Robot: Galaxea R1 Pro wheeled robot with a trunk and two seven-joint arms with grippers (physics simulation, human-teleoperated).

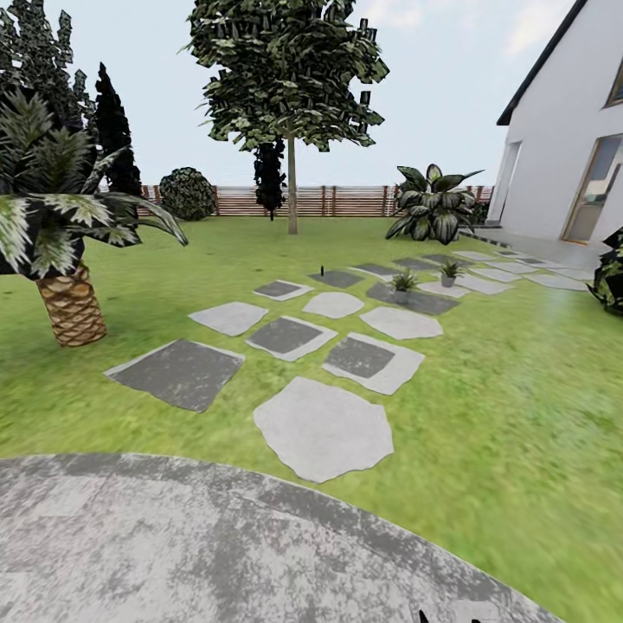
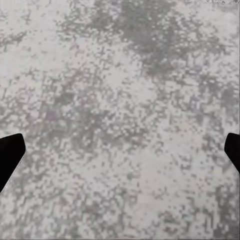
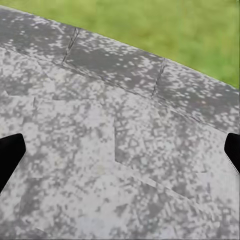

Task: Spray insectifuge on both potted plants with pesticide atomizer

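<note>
I am standing on a speckled grey stone pavement (image 1: 173, 545) at the near edge of the garden, looking out over the lawn (image 1: 519, 389). A path of grey stepping stones (image 1: 322, 428) is running away from me across the grass toward the white house (image 1: 562, 147) on the right. The two potted plants are sitting far down that path: one potted plant (image 1: 403, 284) on a dark slab, the other potted plant (image 1: 448, 273) just beyond it to the right, both small green rosettes in grey pots. A thin dark upright shape (image 1: 322, 271) is standing on the grass to the left of them, beside a dark stone; it is too small for me to tell what it is, so I cannot say where the pesticide atomizer is. A palm (image 1: 61, 234) is rising at the left, a tall tree (image 1: 290, 104) is standing mid-lawn, and a big broad-leaf bush (image 1: 433, 206) is growing in front of the brown slatted fence (image 1: 337, 201).

My left end effector (image 2: 120, 155) is hanging over the mottled pavement, its dark fingertips (image 2: 10, 152) showing at opposite edges of the wrist view, spread wide with nothing between them. My right end effector (image 3: 120, 155) is likewise spread wide, fingertips (image 3: 10, 152) at the edges, over the pavement's curb stones (image 3: 115, 62) where they are meeting the grass (image 3: 165, 25).
</note>
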